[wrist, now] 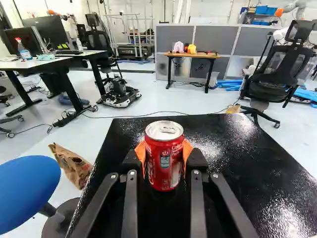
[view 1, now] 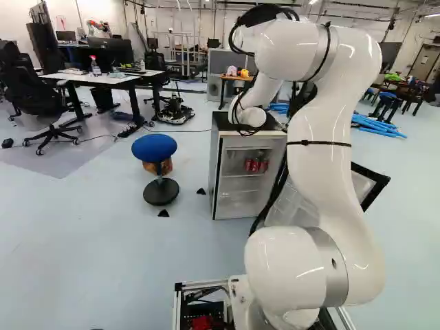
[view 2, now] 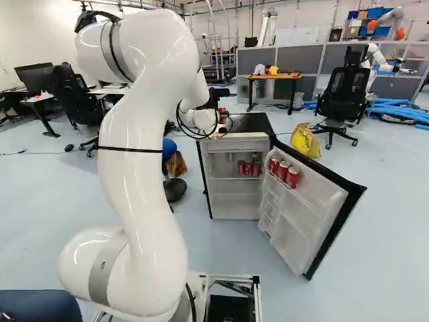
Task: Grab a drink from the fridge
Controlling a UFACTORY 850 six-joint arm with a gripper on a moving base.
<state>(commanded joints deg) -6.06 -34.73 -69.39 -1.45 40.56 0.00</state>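
Observation:
Over the fridge's black top, my gripper (view 2: 222, 121) is partly covered by cables in the right base view. In the wrist view the gripper (wrist: 164, 157) is shut on a red can (wrist: 165, 161), an orange pad (wrist: 187, 152) pressing each side. The can is upright; whether its base touches the top (wrist: 218, 144) cannot be told. The small fridge (view 1: 250, 146) has its door (view 2: 305, 215) open. Several red cans (view 2: 249, 168) stand on an inner shelf, and more cans (view 2: 283, 170) stand in the door rack.
A blue stool (view 1: 159, 189) stands left of the fridge, with a brown bag (wrist: 72, 165) beside it. The open door reaches out to the fridge's right. Farther off are desks (view 1: 103, 78), a wooden table (view 2: 273, 76), an office chair (view 2: 340, 100), a yellow bag (view 2: 305, 141) and another robot (view 2: 370, 57).

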